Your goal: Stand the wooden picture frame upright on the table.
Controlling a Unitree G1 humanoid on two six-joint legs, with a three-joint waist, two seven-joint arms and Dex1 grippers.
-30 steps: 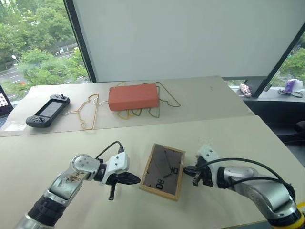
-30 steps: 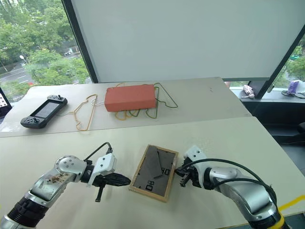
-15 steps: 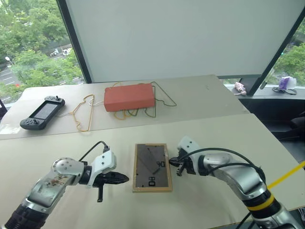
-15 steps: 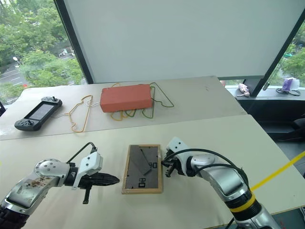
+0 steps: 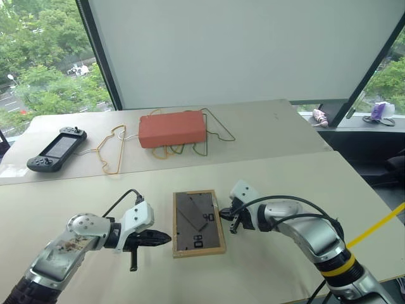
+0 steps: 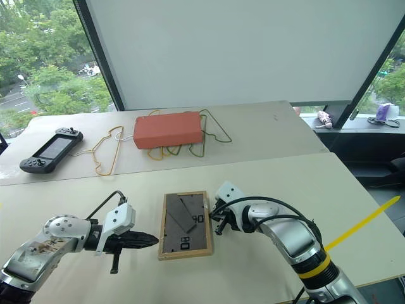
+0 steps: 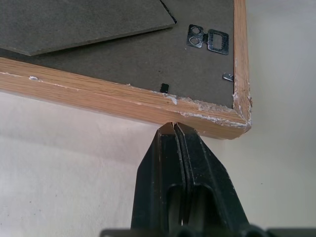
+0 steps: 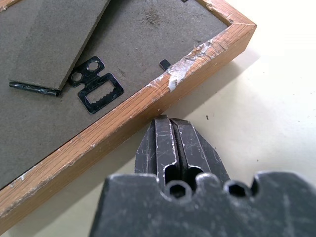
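Note:
The wooden picture frame (image 5: 198, 223) lies flat on the table (image 5: 278, 183), face down, with its dark grey backing, prop stand and black clips upward. My left gripper (image 5: 167, 238) is shut, its tips against the frame's left side near the near corner (image 7: 207, 116). My right gripper (image 5: 224, 215) is shut too, and its tips press the wooden rail on the frame's right side (image 8: 163, 96). Neither gripper holds anything. The picture on the frame's face is hidden underneath.
An orange-red box (image 5: 173, 128) sits on wire hangers (image 5: 114, 149) on the far table section, with a black game controller (image 5: 56, 148) to its left. A seam runs between the two table sections. The table's right edge drops to the floor, beside a yellow stripe (image 5: 373, 229).
The frame has swung from a slanted lie to nearly square with the table edge and slid left as my right gripper pushed its right side. My left gripper drew back left. The camera shifted.

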